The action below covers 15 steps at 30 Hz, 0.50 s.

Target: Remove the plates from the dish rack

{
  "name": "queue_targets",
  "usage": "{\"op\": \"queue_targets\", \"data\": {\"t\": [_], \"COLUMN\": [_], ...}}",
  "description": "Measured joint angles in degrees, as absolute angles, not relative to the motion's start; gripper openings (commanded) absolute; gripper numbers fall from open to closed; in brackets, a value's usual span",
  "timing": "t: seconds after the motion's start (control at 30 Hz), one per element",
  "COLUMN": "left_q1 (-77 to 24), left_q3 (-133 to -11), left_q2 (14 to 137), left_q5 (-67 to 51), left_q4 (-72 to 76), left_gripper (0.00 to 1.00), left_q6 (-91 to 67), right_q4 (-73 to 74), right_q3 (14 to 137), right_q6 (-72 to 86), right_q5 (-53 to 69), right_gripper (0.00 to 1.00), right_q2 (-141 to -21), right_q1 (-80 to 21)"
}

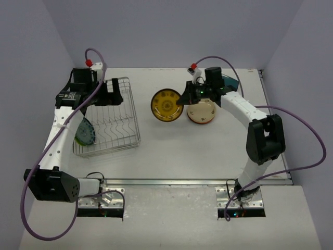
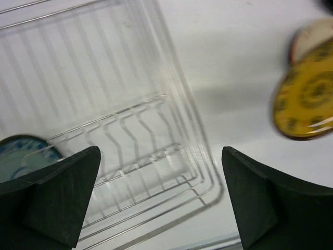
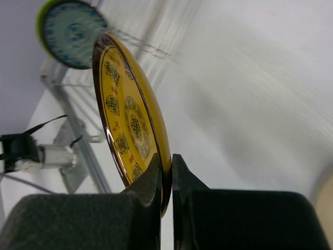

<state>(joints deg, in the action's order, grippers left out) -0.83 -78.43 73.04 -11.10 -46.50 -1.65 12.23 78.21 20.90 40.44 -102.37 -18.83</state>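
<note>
Dish rack (image 1: 134, 112) sits on the left side of the table (image 1: 171, 151), and one blue and green plate (image 1: 85, 131) stands in its near left corner. The left gripper (image 1: 112, 94) hangs over the far end of the rack with its two fingers spread wide, holding nothing. The right gripper (image 1: 183, 99) pinches the edge of a yellow plate (image 1: 166, 105) (the one with dark patterns) out in the middle of the table, away from the rack. A cream plate (image 1: 202, 112) lies flat just beside it.

Bright, even light; both wrist views motion-blurred, shadows soft.
</note>
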Motion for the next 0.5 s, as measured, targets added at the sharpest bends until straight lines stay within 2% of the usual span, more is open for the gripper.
{"op": "queue_targets", "data": {"t": [0.13,0.23,0.4,0.5], "left_q1": [7.16,9.13,8.94,8.93], "left_q3": [-77.37,-76.08,-75.96,-75.96], "left_q2": [74.23,74.47,74.84,75.32], "left_q5": [-2.88,0.73,3.27,5.01], "left_q4": [-46.71,-47.19,-47.73,-48.19], "left_gripper": [1.00,1.00,0.99,0.93], "left_q6": [-2.32,-2.78,-3.71,-4.45], "right_q4": [13.57,15.57,17.36,17.96], "right_q3": [72.27,70.02,70.73,72.38], "right_q6": [18.08,16.00,13.62,13.09], "right_q5": [36.59,34.03,33.27,33.26], "right_gripper": [0.00,0.00,0.01,0.04], "right_q2": [-101.68,-101.75,-104.20,-107.52], "right_q1": [-6.59,0.44,5.43,6.12]}}
